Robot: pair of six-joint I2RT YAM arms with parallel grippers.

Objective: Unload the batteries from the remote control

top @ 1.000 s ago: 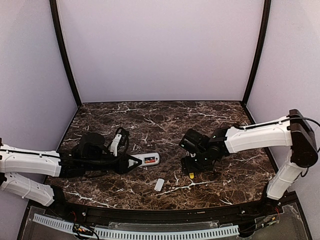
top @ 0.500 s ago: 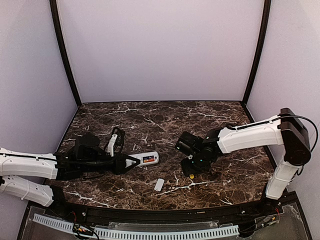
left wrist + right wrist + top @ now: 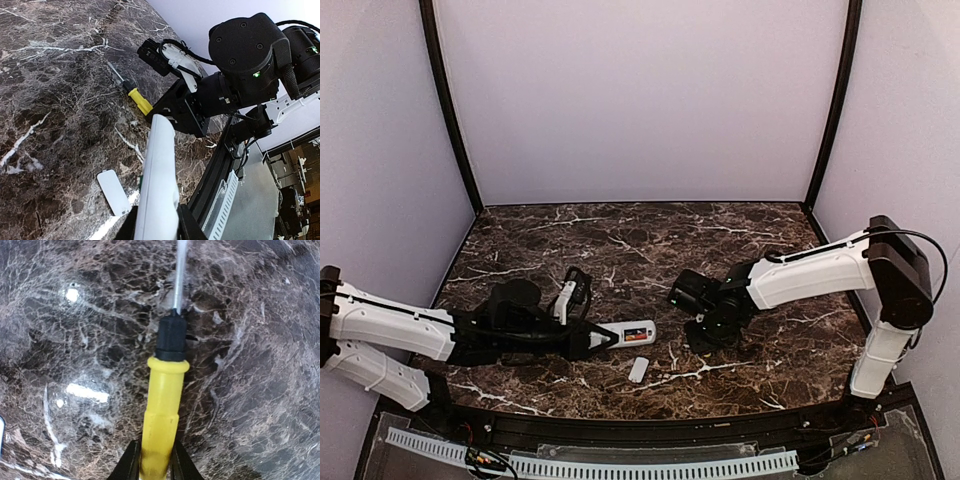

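My left claw (image 3: 156, 227) clamps the remote control (image 3: 160, 165) — any print too small to read; right claw (image 3: 152, 465) pinches the yellow screwdriver (image 3: 161, 405) by its handle.

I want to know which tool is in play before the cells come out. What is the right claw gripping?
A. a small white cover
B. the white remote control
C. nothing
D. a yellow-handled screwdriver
D: the right wrist view shows the right claw closed on the yellow-handled screwdriver; the slim white plastic remote control sits in the left claw.
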